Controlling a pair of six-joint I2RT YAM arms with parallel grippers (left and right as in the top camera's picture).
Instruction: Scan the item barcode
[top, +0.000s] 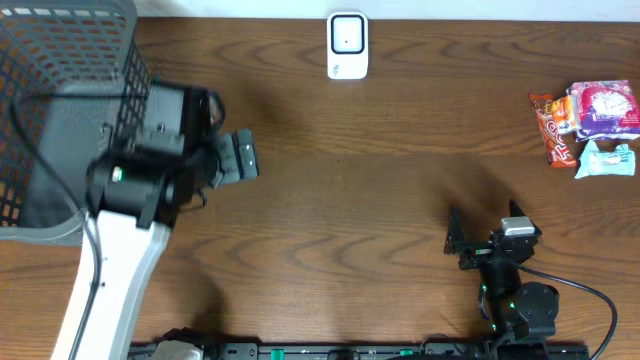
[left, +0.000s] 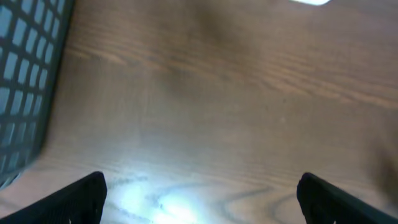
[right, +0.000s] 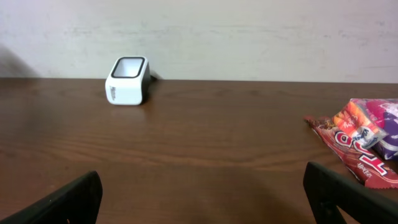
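At the table's right edge, the snack packets (top: 585, 125) lie well apart from the white barcode scanner (top: 347, 45). The left gripper (top: 242, 155) and right gripper (top: 485, 224) both stand wide and empty. The right should take the red packet (right: 357, 146) by an edge, judging where its barcode faces.

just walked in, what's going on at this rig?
Nothing is picked up yet. Both arms have open, empty jaws: the left arm is by the mesh basket, and the right arm is at the front right. The snack packets lie at the far right, the white scanner at the back centre.
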